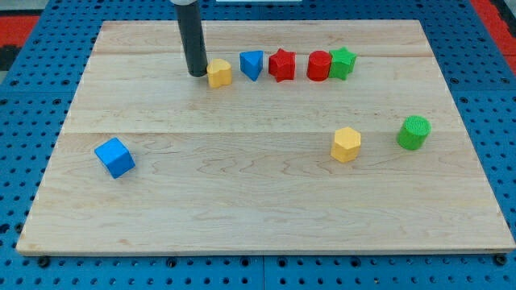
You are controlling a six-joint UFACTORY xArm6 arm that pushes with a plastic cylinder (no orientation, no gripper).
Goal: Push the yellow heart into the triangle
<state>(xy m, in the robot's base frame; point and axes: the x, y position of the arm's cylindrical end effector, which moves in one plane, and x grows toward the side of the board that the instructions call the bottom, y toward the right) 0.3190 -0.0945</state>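
My tip (196, 74) has no jaws and holds nothing; it is a bare dark rod end resting on the wooden board (242, 201) near the view's top, touching or just beside the yellow heart (219, 72), which lies at its 3 o'clock. Just beyond the heart, again at 3 o'clock, sits the blue triangle (252, 64), close to the heart but with a thin gap showing. The row runs on the same way: a red star (281, 64) just beside the triangle, then a red cylinder (319, 65) touching a green star (342, 62). The board is pale planked wood lying on a blue pegboard (24, 161) dotted with holes, with red showing at the view's top corners. From the tip, a blue cube (114, 157) stands well apart at 7 o'clock, a yellow hexagonal block (347, 144) at 4 o'clock, and a green cylinder (414, 132) farther out, nearer 3 o'clock than 4.
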